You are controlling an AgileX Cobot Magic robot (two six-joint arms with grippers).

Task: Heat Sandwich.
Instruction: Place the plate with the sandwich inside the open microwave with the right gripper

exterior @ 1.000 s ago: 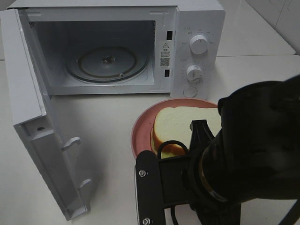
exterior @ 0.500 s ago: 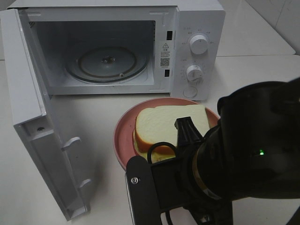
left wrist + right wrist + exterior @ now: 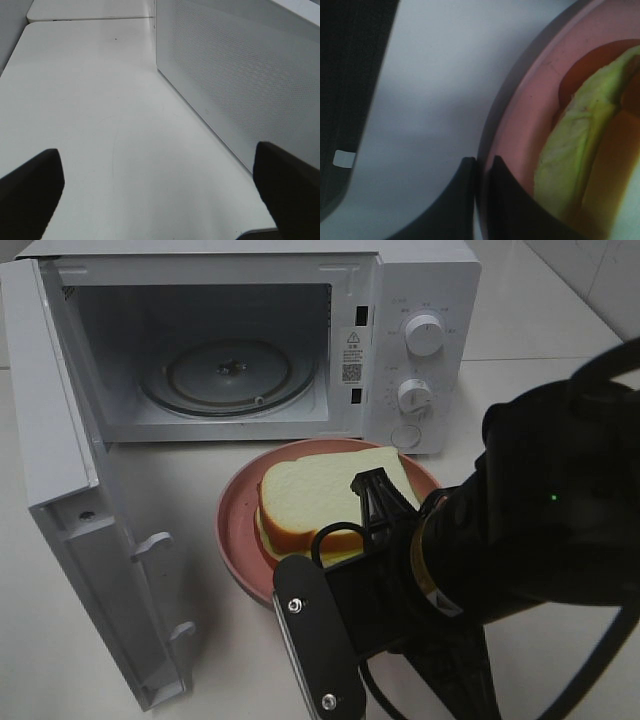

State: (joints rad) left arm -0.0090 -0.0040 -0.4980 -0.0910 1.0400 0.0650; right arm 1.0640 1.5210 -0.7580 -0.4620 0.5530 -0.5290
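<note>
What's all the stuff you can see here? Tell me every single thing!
microwave: one, white, at the back of the table
door: one, white, swung open
turntable: one, clear glass, inside the microwave
knobs: two, white, on the microwave's right panel
pink plate: one, in front of the microwave
sandwich: one, white bread with tan crust and green filling, on the pink plate
table: one, white
left gripper: one, black, open over bare table
right gripper: one, black, pinching the pink plate's rim

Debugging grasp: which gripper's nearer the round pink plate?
Right. Right gripper pinches the round pink plate at its rim; left gripper open beside the white microwave, away from the plate.
</note>
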